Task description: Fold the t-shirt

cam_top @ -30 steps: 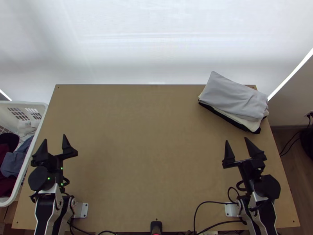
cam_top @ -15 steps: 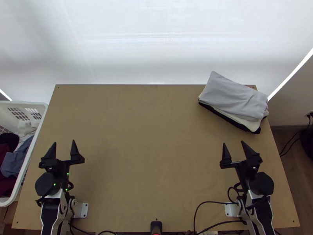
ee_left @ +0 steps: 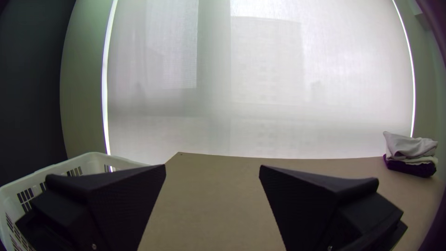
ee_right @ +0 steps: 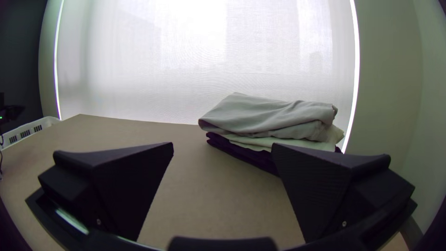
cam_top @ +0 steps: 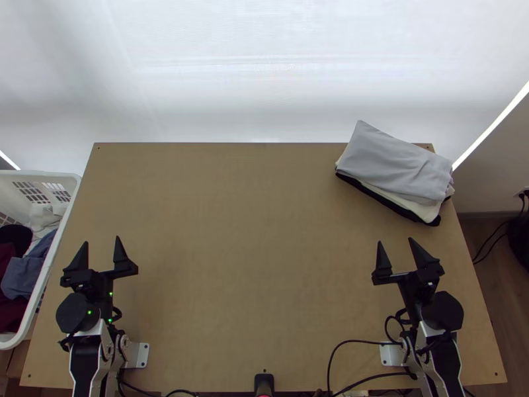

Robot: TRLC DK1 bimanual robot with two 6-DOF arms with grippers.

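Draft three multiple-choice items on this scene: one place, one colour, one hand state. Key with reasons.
1. Where does the folded cloth stack lie?
A) By the table's far right corner
B) By its near left corner
C) In its middle

2. What colour is the stack's top piece?
A) Dark red
B) Light grey
C) Black

3. How is the left hand?
A) Shut with nothing in it
B) Clamped on a cloth
C) Open with nothing in it

1: A, the top view has the stack at that corner.
2: B, light grey cloth lies over the cream and dark layers.
3: C, a wide gap with no cloth parts its fingertips.
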